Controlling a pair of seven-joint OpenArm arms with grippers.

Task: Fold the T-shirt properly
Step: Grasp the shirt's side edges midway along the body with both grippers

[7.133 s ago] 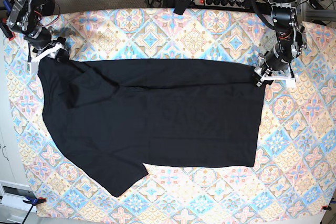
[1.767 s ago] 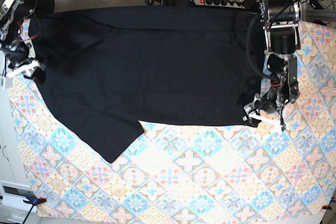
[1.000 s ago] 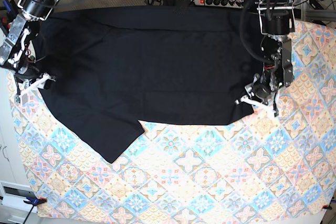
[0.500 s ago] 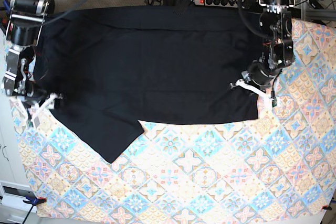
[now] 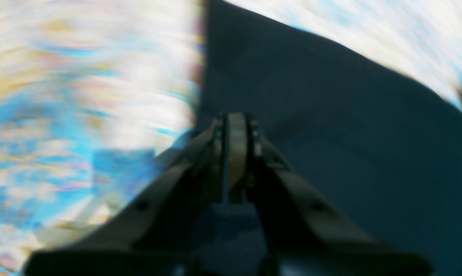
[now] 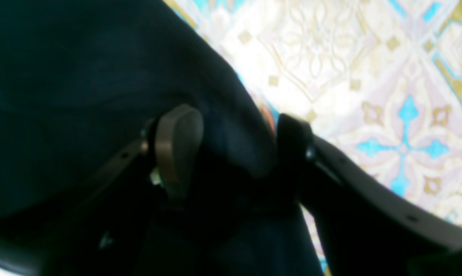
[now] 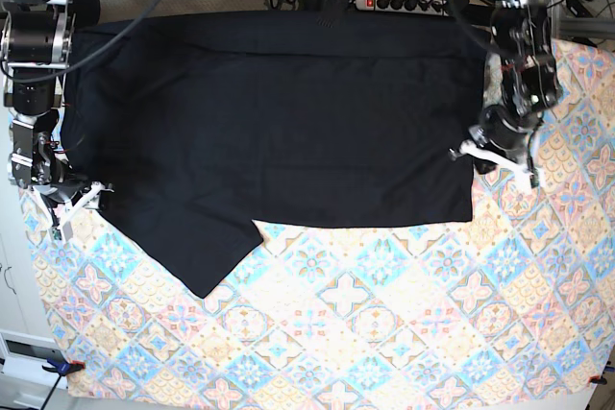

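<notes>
Now T-shirt (image 7: 279, 122) flat on tablecloth (image 7: 404, 324)

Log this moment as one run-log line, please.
T-shirt spread on patterned cloth | left end effector shut at shirt edge | right end effector open, straddling shirt edge

I see the base view bright and sharp; left wrist view smears around the T-shirt (image 5: 330, 134); right wrist soft.

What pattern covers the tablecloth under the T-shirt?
Pastel diamond tiles on the tablecloth, clearest in the base view.
</notes>
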